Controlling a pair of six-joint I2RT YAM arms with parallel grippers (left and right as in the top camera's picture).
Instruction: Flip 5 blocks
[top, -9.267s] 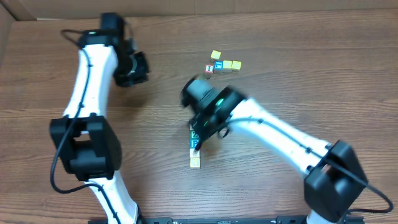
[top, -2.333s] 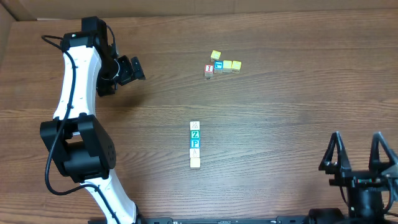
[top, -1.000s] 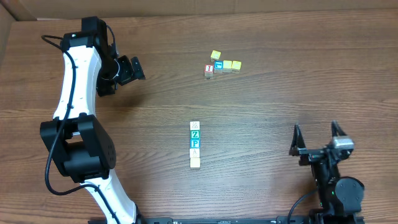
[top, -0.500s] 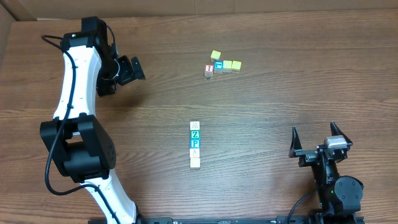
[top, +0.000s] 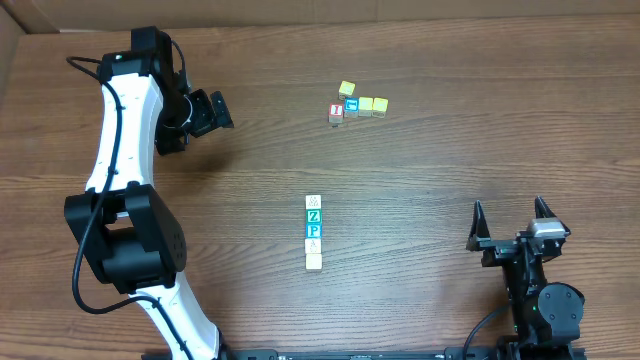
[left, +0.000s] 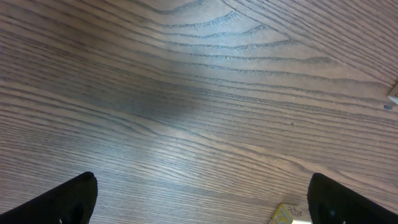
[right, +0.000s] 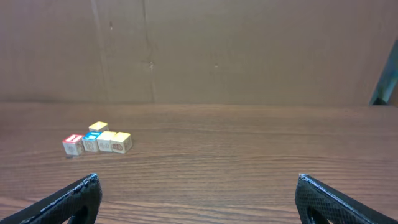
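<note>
Overhead: left tool (top: 200, 120) and right tool (top: 509, 210) are gaping empty, well apart from the blocks (top: 314, 232), which are likely light and rigid, suiting opposite-face pinching.

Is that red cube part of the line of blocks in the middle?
No, the red-faced cube sits beside other cubes, well apart from the column of blocks.

Marks on whitish blocks (top: 314, 202) illegible

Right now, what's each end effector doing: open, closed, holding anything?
Left end effector: open, holding nothing.
Right end effector: open, holding nothing.
</note>
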